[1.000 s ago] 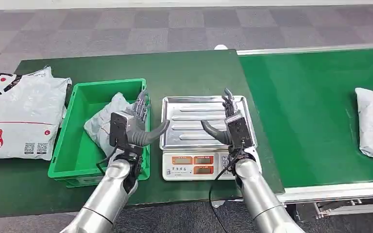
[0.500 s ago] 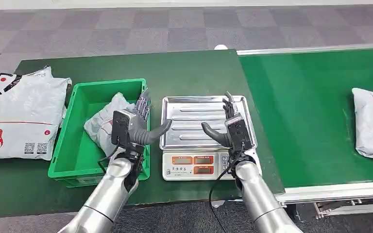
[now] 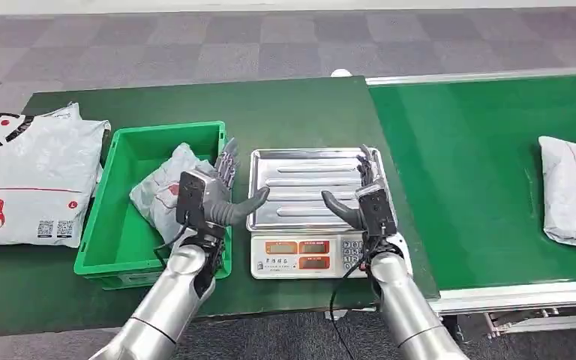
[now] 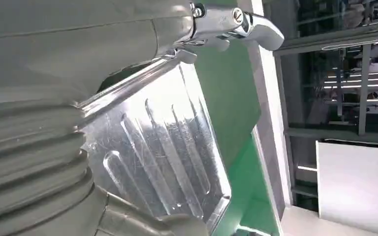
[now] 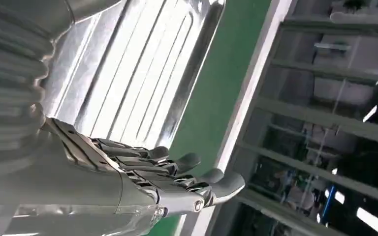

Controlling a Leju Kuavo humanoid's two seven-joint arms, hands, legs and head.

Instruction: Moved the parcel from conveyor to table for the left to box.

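Note:
A grey plastic parcel (image 3: 574, 195) lies on the green conveyor belt (image 3: 465, 165) at the far right, partly cut off by the picture's edge. My right hand (image 3: 364, 196) hovers open over the right side of the steel scale tray (image 3: 309, 187), fingers straight, thumb out; the tray (image 5: 128, 73) lies under its fingers (image 5: 177, 182). My left hand (image 3: 214, 191) is open between the green box (image 3: 120, 225) and the tray (image 4: 167, 157), holding nothing. A crumpled grey parcel (image 3: 161, 187) lies inside the box.
The scale (image 3: 304, 255) with red displays sits at the table's front edge. A large white and grey mailer bag (image 3: 22, 176) lies left of the box. Dark green table (image 3: 285, 112) stretches behind; the conveyor's metal rail (image 3: 510, 296) runs along the front right.
The parcel on the belt has drifted slightly left. Both hands have shifted a little to the right, the right one more over the tray's right edge.

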